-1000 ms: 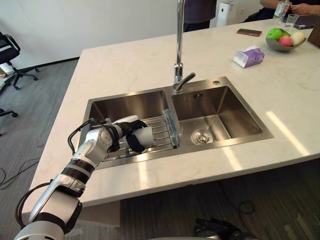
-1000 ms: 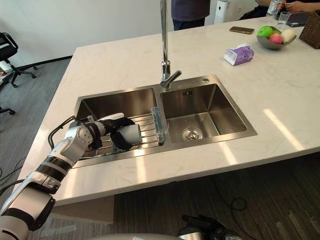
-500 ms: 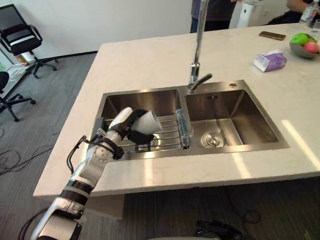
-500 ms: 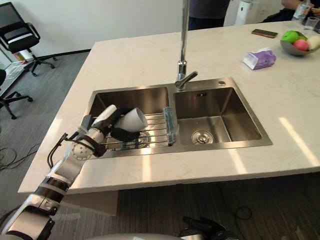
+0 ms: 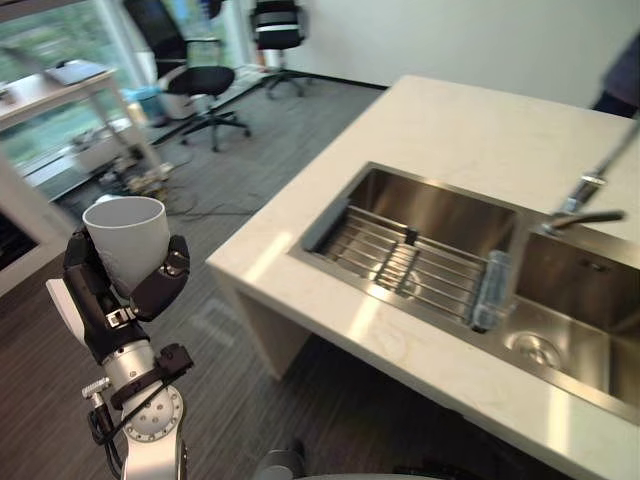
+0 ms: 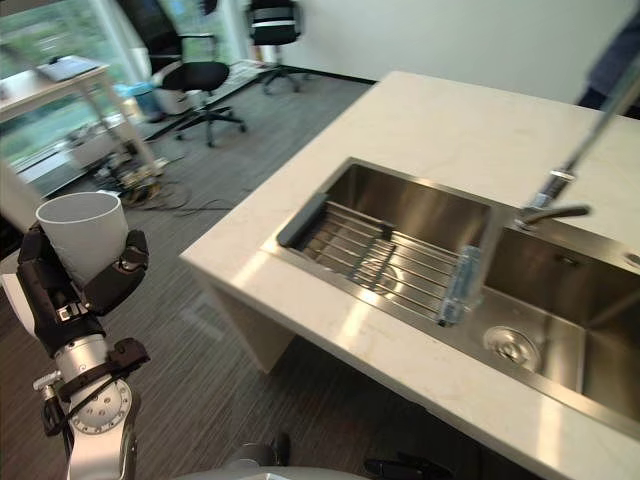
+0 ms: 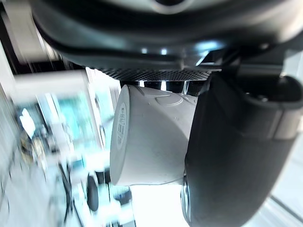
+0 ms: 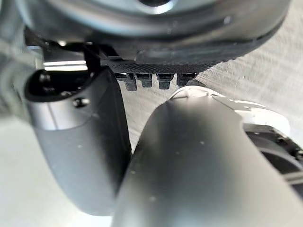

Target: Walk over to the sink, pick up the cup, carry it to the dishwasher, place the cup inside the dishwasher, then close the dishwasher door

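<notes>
A pale stone counter carries a double steel sink; a wire rack lies across its left basin; well apart from the counter, the left hand is curled round a white cup, held upright, mouth up; the right hand shows close up, and I cannot tell whether it is released or clenched.

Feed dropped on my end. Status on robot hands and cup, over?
Left robot hand shut on cup, upright, clear of sink. Right robot hand empty. Counter corner to the cup's right, apart.
</notes>
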Controlling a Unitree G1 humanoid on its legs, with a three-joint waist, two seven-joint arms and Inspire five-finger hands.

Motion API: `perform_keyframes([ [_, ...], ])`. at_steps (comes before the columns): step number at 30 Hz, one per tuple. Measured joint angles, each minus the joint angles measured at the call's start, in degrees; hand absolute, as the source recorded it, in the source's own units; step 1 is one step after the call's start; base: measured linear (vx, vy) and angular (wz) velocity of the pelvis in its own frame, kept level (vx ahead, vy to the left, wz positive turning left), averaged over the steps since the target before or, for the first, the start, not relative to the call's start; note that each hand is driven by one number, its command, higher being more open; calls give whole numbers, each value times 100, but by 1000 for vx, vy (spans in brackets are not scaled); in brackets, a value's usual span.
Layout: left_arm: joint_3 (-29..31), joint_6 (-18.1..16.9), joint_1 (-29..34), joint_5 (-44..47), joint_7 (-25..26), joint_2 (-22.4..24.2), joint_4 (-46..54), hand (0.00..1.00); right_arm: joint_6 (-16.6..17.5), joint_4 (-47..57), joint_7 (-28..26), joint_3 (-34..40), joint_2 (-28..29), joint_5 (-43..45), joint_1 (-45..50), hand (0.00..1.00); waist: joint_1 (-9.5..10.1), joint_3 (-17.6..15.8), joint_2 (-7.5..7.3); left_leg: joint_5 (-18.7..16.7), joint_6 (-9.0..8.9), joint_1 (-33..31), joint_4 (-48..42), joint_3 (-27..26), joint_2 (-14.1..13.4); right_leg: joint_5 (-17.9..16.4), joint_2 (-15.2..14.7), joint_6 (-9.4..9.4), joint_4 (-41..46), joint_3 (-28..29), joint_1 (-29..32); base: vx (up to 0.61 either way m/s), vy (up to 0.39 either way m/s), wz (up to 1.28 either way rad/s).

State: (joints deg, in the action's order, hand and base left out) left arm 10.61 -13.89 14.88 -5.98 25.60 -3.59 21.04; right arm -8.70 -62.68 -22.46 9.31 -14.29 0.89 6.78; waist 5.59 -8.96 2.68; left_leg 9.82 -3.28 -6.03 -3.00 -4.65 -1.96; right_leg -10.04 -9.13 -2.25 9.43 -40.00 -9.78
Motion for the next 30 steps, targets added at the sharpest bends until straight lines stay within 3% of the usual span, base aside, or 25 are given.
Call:
perform_keyframes([
  [1, -66, -145, -4, -48, 12, -20, 33, 0, 31, -146, 103, 84, -10, 7, -77, 100, 57, -16, -43, -841, 963, -230, -1221, -1214, -141, 6, -198, -10, 82, -505, -6, -171, -7, 212],
  [2, -81, -375, -9, -69, 74, -11, 52, 0, 60, -143, 200, 85, -56, 26, -84, 100, 63, -31, -92, -1253, 1126, -106, -2051, -1983, -329, 40, -447, -47, 152, -895, -30, -141, -26, 198],
  [3, -96, -468, -11, -65, 84, 13, 87, 0, 59, -138, 240, 63, -61, 40, -75, 100, 53, -26, -92, -1365, 1053, 28, -2316, -2256, -477, 76, -549, -76, 182, -1068, -44, -96, -10, 174],
  [4, -104, -657, -34, -49, 113, 65, 181, 0, 62, -130, 273, 36, -122, 131, -62, 100, 21, -15, -87, -1466, 934, 334, -2655, -2589, -888, 125, -748, -159, 289, -1406, -60, -72, 54, 173],
  [5, -237, -854, -119, 62, 146, 78, 218, 0, 51, -131, 292, 30, -136, 157, -92, 100, -39, -3, -74, -1399, 835, 607, -2789, -2812, -1421, 129, -954, -167, 463, -1681, -66, -54, 102, 173],
  [6, -315, -908, -180, 62, 153, 106, 216, 0, 41, -131, 298, 23, -136, 172, -117, 100, -67, 8, -58, -1227, 796, 731, -2715, -2941, -1695, 128, -1060, -167, 575, -1781, -75, -9, 209, 181],
  [7, -514, -994, -262, 57, 149, 235, 202, 0, -21, -119, 312, -2, -257, 174, -130, 100, -130, 89, 73, -171, 1107, 1037, -2250, -3271, -2100, 106, -1306, -149, 983, -2000, -102, -37, 441, 159],
  [8, -703, -1071, -283, 59, 184, 562, 123, 0, -40, -131, 428, -81, -512, 155, -135, 100, -266, 50, 103, 291, 1324, 1217, -1916, -3393, -1945, -52, -2127, 143, 2213, -2096, 138, -35, 398, 138],
  [9, -744, -1107, -284, 101, 288, 684, 40, 0, -25, -142, 482, -64, -595, 159, -224, 100, -282, 46, 180, 133, 1342, 1245, -1779, -3493, -2016, -216, -2184, 104, 2556, -2059, 333, -145, 404, 63],
  [10, -577, -1124, -420, 157, 330, 625, 78, 0, -79, -189, 467, -87, -509, 174, -552, 100, -243, 68, 466, -360, 723, 1305, -1675, -3715, -2337, -285, -1164, 170, 1313, -2049, 666, -198, 186, 21],
  [11, -497, -1141, -579, 159, 324, 491, 166, 0, -110, -93, 465, -91, -366, 171, -616, 100, -228, 4, 342, -634, 589, 1295, -1690, -3822, -2379, 323, -917, 550, 671, -2045, 722, -275, 216, 85],
  [12, -680, -1171, -819, 182, 219, 477, 54, 0, -150, -22, 476, -80, -274, 164, -536, 100, -389, -9, 390, -1045, 213, 1377, -1429, -3914, -2426, 701, -871, 509, 654, -2443, 470, -224, 278, 128],
  [13, -906, -1149, -773, 242, 37, 476, 55, 0, -261, -36, 492, -85, -221, 148, -525, 100, -424, -72, 284, -1025, -59, 1651, -636, -3932, -1969, 737, -1119, 448, 789, -2649, 326, -144, 277, 138],
  [14, -1017, -1126, -753, 292, -59, 480, 56, 0, -287, -20, 576, -89, -201, 146, -484, 100, -425, -85, 264, -887, -307, 1771, -204, -3866, -1713, 813, -1237, 343, 792, -2730, 257, -115, 380, 102],
  [15, -1150, -1069, -707, 331, -214, 474, 88, 0, -313, 43, 761, -68, -193, 203, -432, 100, -433, -77, 264, -659, -667, 1833, 361, -3704, -1290, 1033, -1405, 251, 777, -2862, 179, -109, 325, 104],
  [17, -1289, -1005, -708, 530, -447, 366, 56, 0, -346, 180, 1056, 101, -179, 836, -302, 100, -462, -61, 173, -740, -471, 1641, 432, -3243, -870, 1401, -1793, 530, 886, -2267, 179, -71, 338, 143],
  [18, -1577, -1057, -741, 611, -545, 234, -187, 0, -288, 439, 1218, 469, -142, 1428, 10, 100, -566, 20, 170, -777, -307, 1500, 481, -2696, -702, 1429, -1994, 681, 1308, -1126, 389, 34, 267, 234],
  [19, -1775, -1186, -852, 613, -616, 25, -557, 0, -295, 556, 1292, 700, 18, 1895, 185, 100, -685, 119, 258, -766, -216, 1221, 451, -2043, -816, 598, -1269, 100, 1085, 527, 570, 76, 191, 262],
  [21, -1975, -1230, -1169, 711, -699, -38, -1055, 0, -316, 575, 1329, 744, 304, 2266, 325, 100, -805, 131, 229, -667, -133, 965, 479, -1189, -850, 87, -212, 123, 585, 1971, 583, 124, 25, 254],
  [22, -2149, -1233, -1400, 850, -696, -44, -1466, 0, -357, 477, 1369, 732, 518, 2410, 342, 100, -797, 162, 126, -637, -132, 864, 477, -692, -735, 52, 279, 110, 142, 2574, 616, 116, -9, 268],
  [23, -2310, -1218, -1497, 861, -632, -171, -1829, 0, -372, 382, 1413, 675, 734, 2465, 355, 100, -801, 250, -63, -640, -135, 827, 460, -302, -480, 363, 391, 81, -291, 2766, 632, 76, -20, 206],
  [24, -2400, -1200, -1505, 849, -585, -260, -1970, 0, -372, 320, 1420, 702, 767, 2495, 348, 100, -803, 303, -205, -649, -149, 875, 498, -158, -330, 393, 312, -59, -333, 2618, 673, 81, -32, 142],
  [26, -2603, -947, -1300, 822, -457, -314, -2158, 0, -373, 249, 1494, 618, 528, 2440, 188, 100, -660, 397, 63, -652, -181, 1039, 698, -114, -353, 344, 327, -95, -354, 2454, 476, 153, -6, 45],
  [30, -2631, -760, -1302, 829, -481, -395, -2119, 0, -380, 298, 1561, 442, 526, 2418, -119, 100, -645, 388, 63, -685, -224, 1089, 726, -234, -420, 346, 418, -94, -428, 2424, 381, 96, -41, 0],
])
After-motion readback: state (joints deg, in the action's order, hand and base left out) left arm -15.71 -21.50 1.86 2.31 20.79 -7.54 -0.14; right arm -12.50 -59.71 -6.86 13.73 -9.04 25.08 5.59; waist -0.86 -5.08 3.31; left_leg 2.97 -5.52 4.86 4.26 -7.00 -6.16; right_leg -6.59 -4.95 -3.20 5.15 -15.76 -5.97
